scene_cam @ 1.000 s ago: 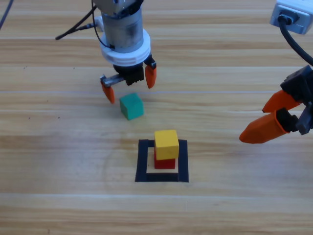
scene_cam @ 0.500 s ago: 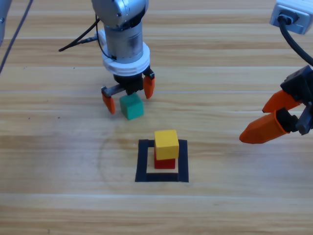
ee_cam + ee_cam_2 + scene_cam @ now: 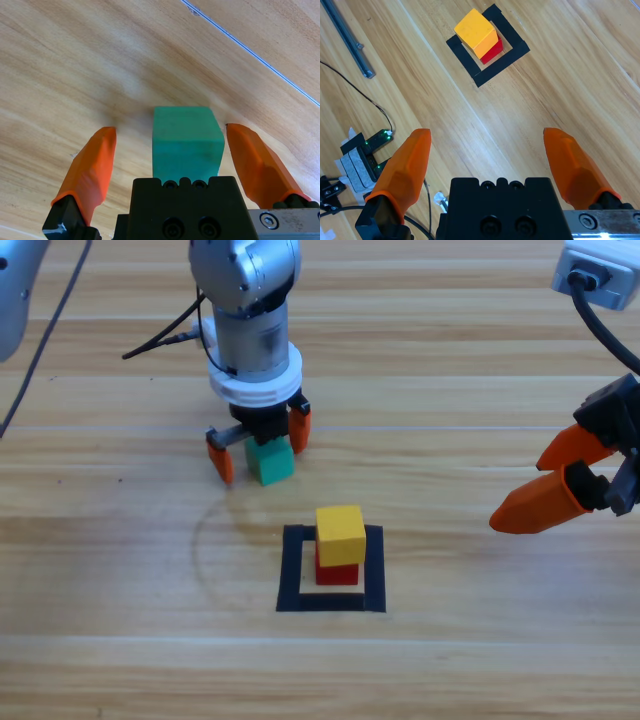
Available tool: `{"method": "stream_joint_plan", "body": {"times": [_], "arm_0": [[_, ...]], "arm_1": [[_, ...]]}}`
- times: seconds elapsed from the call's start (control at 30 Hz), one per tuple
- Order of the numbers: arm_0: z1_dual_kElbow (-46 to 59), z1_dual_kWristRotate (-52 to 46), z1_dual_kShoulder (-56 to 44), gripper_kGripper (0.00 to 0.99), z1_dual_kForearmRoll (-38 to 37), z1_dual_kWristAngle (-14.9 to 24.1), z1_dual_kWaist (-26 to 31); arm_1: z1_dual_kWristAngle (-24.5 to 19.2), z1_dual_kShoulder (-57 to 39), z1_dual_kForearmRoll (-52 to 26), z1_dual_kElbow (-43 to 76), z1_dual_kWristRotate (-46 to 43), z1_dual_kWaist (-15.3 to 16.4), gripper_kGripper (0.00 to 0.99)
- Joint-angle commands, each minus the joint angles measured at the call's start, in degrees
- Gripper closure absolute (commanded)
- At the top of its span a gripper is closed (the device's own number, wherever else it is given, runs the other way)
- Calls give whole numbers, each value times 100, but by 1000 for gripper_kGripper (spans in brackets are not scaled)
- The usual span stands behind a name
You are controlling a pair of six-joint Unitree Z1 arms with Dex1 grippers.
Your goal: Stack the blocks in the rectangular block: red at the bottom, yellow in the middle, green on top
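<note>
The green cube (image 3: 269, 460) rests on the table, up and left of the black tape square (image 3: 293, 572). My left gripper (image 3: 258, 444) is lowered around it, open, one orange jaw on each side with gaps showing. In the left wrist view the green cube (image 3: 187, 142) sits between the jaws of the left gripper (image 3: 172, 150), touching neither. Inside the tape square the yellow cube (image 3: 340, 534) sits on the red cube (image 3: 337, 572). My right gripper (image 3: 548, 480) waits open at the right edge; its wrist view shows the yellow cube (image 3: 475, 31), the red cube (image 3: 493, 50) and the tape square (image 3: 502, 62) far off.
A white part of the right arm with a black cable shows at the top right corner. Thin cables trail from the left arm at the top left. In the right wrist view a small electronics board (image 3: 362, 150) and wires lie on the table.
The left gripper has moved down and toward the green cube, going from just behind it to straddling it. The right arm and the stack have not moved.
</note>
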Motion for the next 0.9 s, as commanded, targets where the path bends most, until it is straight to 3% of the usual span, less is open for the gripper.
{"method": "stream_joint_plan", "body": {"times": [0.03, 0.2, 0.33, 0.63, 0.77, 0.9], "arm_0": [[-163, -14, 418, 76, 29, -86, 68], [-198, -32, 436, 172, 29, -86, 32], [-189, -32, 401, 398, 38, -78, 24], [-259, 249, 286, 657, 117, -34, -3], [-330, 1155, -83, 835, 345, 28, -3], [-312, 2482, -795, 875, 424, 37, -3]], "arm_1": [[60, 83, -118, 189, -42, -141, 0], [60, 92, -118, 189, -42, -141, 0], [60, 83, -118, 197, -51, -141, 0], [60, 83, -100, 197, -42, -141, 0], [60, 83, -92, 197, -42, -141, 0], [51, 83, -92, 206, -42, -141, 0]]}}
